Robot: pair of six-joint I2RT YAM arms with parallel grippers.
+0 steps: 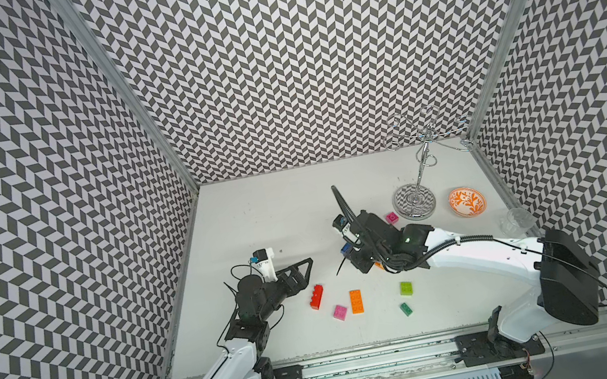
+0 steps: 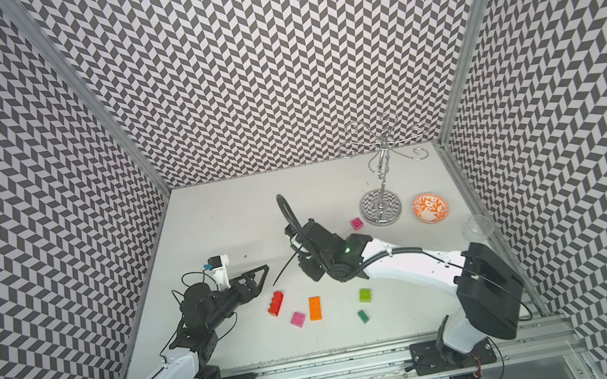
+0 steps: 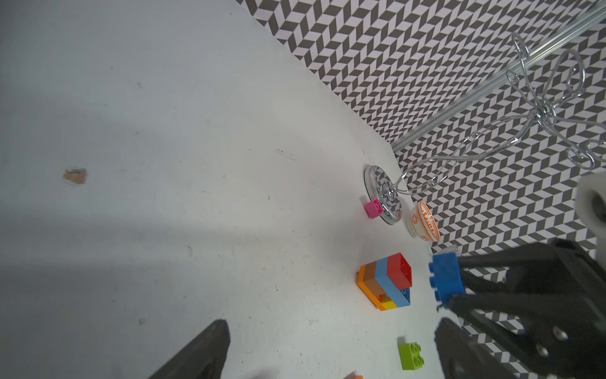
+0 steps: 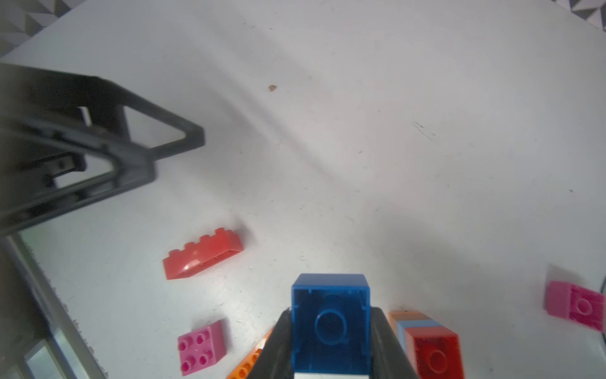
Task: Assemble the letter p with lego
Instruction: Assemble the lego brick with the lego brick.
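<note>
Blue brick (image 4: 329, 323) pinched in right jaws, arm (image 1: 473, 253) outstretched.

Near the front edge of the white tabletop (image 1: 254, 207), left to right: red oblong plastic brick (image 1: 317, 296), pink square plastic brick (image 1: 340, 312), orange oblong plastic brick (image 1: 356, 301), lime square plastic brick (image 1: 406, 287), with small green plastic brick (image 1: 406, 308) in front of it. Toward the back right corner: chrome wire stand (image 1: 414, 200), magenta square plastic brick (image 1: 392, 217) just beside its base, orange-patterned bowl (image 1: 466, 202) to its right.
</note>
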